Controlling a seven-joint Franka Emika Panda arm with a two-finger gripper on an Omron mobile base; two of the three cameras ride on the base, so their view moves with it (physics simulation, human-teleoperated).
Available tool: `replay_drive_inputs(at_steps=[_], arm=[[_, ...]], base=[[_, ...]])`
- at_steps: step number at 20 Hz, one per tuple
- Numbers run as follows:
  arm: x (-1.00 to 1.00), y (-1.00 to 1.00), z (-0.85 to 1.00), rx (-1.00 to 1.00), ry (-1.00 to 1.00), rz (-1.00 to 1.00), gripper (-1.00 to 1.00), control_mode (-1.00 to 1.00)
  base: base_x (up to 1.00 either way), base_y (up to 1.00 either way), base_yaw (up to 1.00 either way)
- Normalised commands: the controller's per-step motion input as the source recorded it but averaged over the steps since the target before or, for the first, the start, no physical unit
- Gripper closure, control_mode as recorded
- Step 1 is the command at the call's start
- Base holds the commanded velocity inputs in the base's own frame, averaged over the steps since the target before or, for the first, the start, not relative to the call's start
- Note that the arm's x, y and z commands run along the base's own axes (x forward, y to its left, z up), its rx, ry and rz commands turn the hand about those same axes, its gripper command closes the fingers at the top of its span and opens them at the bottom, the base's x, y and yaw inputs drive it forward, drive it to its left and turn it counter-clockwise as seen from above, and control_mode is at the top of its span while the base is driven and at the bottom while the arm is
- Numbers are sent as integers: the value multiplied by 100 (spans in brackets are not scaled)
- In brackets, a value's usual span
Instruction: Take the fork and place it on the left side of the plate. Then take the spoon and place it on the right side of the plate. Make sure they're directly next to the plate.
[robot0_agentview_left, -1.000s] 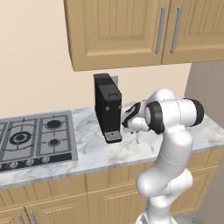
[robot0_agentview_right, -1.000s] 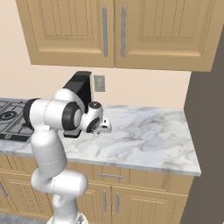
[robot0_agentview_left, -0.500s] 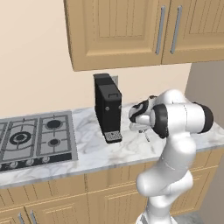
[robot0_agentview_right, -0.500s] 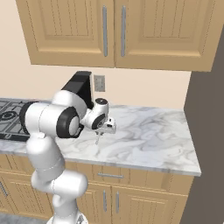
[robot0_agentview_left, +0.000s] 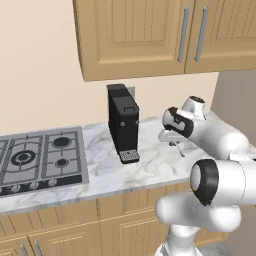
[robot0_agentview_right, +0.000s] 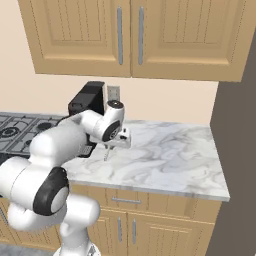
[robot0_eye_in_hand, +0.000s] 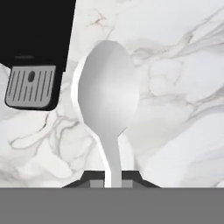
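My gripper (robot0_eye_in_hand: 113, 181) is shut on the handle of the spoon (robot0_eye_in_hand: 107, 96), a pale silver utensil whose rounded bowl points away from the hand. It hangs above the marble counter (robot0_eye_in_hand: 175, 109), just right of the black coffee machine (robot0_eye_in_hand: 35, 43). From the left base camera, the gripper (robot0_agentview_left: 176, 143) holds the spoon (robot0_agentview_left: 181, 151) tip-down over the counter. From the right base camera, the gripper (robot0_agentview_right: 114, 144) is seen with the spoon (robot0_agentview_right: 106, 154) below it. The fork and the plate are out of view.
The coffee machine (robot0_agentview_left: 123, 127) stands against the back wall, with a gas hob (robot0_agentview_left: 40, 157) to its left. Wooden wall cabinets (robot0_agentview_right: 130, 35) hang overhead. Bare marble counter (robot0_agentview_right: 170, 160) runs right to a dark panel (robot0_agentview_right: 235, 150).
The gripper with the spoon has drifted right, away from the coffee machine. The elbow has swung lower and nearer the cameras.
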Motion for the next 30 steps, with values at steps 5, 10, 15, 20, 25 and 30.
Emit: replay_drive_inputs(at_steps=[5,10,15,20,25,30], arm=[[-73,0,67,0,-2,-2,100,-100],[-53,0,64,0,-3,0,100,-100],[-19,0,18,0,-3,0,100,-100],[0,0,0,0,0,0,100,-100],[0,0,0,0,0,0,100,-100],[0,0,0,0,0,0,100,-100]], base=[[0,0,0],[0,0,0],[0,0,0],[0,0,0],[0,0,0],[0,0,0]])
